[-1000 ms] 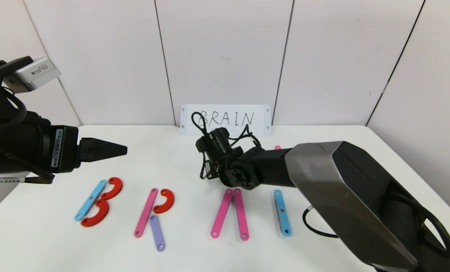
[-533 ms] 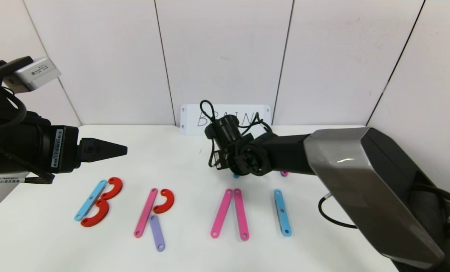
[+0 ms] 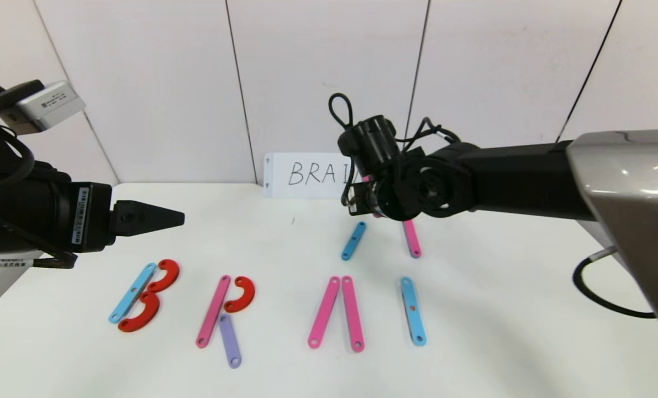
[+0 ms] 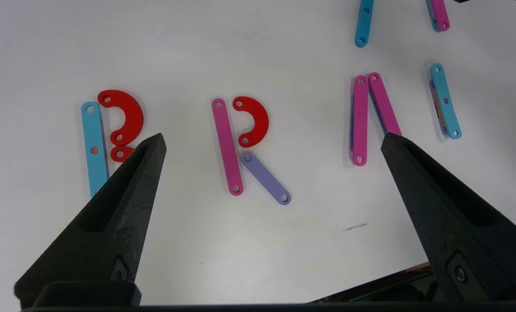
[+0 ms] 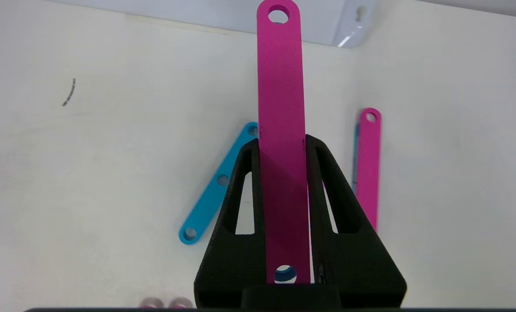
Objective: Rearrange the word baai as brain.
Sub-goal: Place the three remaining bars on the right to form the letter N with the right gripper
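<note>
Above the table's (image 3: 527, 287) far middle, the right gripper (image 5: 283, 143) is clamped on one pink strip (image 5: 281, 130) running lengthwise out past its fingertips, behind the A and the blue I (image 3: 412, 311). Four letters stand along the near edge; one blue strip (image 3: 353, 240) and one pink strip (image 3: 411, 239) lie loose behind them. The left gripper (image 4: 273, 143) hangs wide open and empty over the B (image 3: 143, 296).

Right arm (image 3: 472, 177) is raised over the table (image 3: 527, 309), hiding part of the card (image 3: 306, 174); loose blue strip (image 3: 353, 241) and pink strip (image 3: 411, 239) lie below.

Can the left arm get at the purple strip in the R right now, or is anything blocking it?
Probably yes. The left gripper is open and holds nothing, hovering over the letters' left side. The purple strip lies flat and uncovered below it; the right gripper is far off.
</note>
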Controlling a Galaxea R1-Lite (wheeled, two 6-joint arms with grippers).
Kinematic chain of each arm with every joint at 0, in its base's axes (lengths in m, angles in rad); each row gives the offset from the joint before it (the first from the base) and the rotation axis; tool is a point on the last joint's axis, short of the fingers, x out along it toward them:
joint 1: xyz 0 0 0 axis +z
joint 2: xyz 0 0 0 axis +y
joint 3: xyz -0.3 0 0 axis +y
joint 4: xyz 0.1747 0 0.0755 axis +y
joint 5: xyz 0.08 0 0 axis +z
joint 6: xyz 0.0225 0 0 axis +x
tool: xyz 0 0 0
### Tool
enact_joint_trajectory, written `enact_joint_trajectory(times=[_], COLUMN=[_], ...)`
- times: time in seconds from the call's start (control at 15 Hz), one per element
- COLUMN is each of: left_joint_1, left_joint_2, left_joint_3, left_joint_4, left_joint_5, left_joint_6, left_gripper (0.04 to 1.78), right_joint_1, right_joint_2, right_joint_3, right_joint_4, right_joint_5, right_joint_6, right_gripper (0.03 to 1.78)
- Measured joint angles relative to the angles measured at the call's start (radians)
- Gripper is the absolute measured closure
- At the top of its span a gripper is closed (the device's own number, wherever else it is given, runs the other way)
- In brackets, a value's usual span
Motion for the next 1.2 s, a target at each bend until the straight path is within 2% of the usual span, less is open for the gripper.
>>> enact_joint_trajectory(times=[0.2, 0.33, 0.53, 0.8, 1.2], left_joint_1=[0.000, 0.000, 0.000, 0.000, 0.000], left_joint_2=[-0.001, -0.002, -0.002, -0.002, -0.001], left_joint_3=[0.000, 0.000, 0.000, 0.000, 0.000], left_joint_4=[0.000, 0.000, 0.000, 0.000, 0.000], left_joint_5=[0.000, 0.000, 0.000, 0.000, 0.000], left_joint_6=[0.000, 0.000, 0.000, 0.000, 0.000], left_gripper=[0.08, 0.08, 0.08, 0.08, 0.08], right_joint_1=[-0.006, -0.009, -0.021, -0.032, -0.017], right_joint_2=[-0.133, -0.231, -0.387, -0.551, -0.622], right_joint_3=[0.144, 0.269, 0.465, 0.736, 1.033], right_joint_4=[0.006, 0.001, -0.034, -0.101, -0.246], right_joint_5=[-0.047, -0.057, -0.061, -0.060, -0.053], right_joint_6=[0.014, 0.031, 0.067, 0.083, 0.170], right_gripper=[1.51, 1.51, 1.51, 1.51, 1.51])
